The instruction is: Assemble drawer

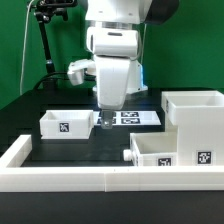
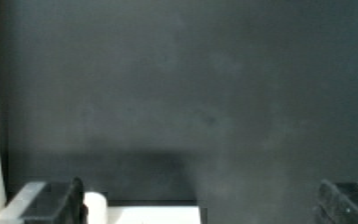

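Low wall point(image 1: 60, 168), near tray point(image 1: 160, 152) empty, far tray point(image 1: 66, 124) empty, end effector point(image 1: 106, 124) open, holding nothing

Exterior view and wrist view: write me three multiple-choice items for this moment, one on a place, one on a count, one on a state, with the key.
1. In the exterior view, where is the loose tray relative to the gripper?
A. on the exterior view's left of it
B. on the exterior view's right of it
C. lifted off the table above it

2. How many drawer trays show in the exterior view?
A. one
B. two
C. four

3. What is the gripper's state?
A. shut on the loose tray
B. shut on a knob
C. open, holding nothing

Key:
1 A: the loose tray sits on the table to the exterior view's left of the gripper.
2 B: there is the loose tray, plus the knobbed tray by the tall hollow box.
3 C: the wrist view shows the fingers wide apart, gripping nothing.
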Controlling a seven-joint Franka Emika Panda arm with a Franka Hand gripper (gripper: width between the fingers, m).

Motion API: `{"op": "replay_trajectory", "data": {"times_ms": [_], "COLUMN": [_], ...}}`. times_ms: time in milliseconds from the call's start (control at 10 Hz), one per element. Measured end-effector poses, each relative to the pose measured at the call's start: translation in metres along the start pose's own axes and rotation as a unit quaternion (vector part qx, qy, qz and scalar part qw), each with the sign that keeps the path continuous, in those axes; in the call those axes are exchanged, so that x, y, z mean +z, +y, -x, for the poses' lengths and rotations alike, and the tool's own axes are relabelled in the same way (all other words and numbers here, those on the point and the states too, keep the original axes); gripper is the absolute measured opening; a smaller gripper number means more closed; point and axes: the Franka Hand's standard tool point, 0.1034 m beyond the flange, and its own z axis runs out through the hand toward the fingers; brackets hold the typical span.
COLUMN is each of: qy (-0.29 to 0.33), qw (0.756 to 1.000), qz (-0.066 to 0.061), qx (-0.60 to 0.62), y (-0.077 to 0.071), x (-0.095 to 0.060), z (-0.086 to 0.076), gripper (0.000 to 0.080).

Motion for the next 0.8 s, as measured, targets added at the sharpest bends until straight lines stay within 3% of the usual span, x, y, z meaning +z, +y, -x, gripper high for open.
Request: {"op": "replay_trajectory", "data": {"times_ms": [200,400,700,800], "qy": [0.026,0.051,0.104,0.108], "qw": [1.000,0.998,0.994,0.993], "qz": [-0.003,-0.015,-0.038,-0.041], "qx": [-0.015,-0.028,-0.022,-0.012], "y": [-0.001,-0.002,-0.001,0.001], "x": [0.010,0.019,0.032,0.035], "z": [0.019,0.032,0.036,0.027], "gripper": [0.0649,0.0649,0.0649,0.0649]}}
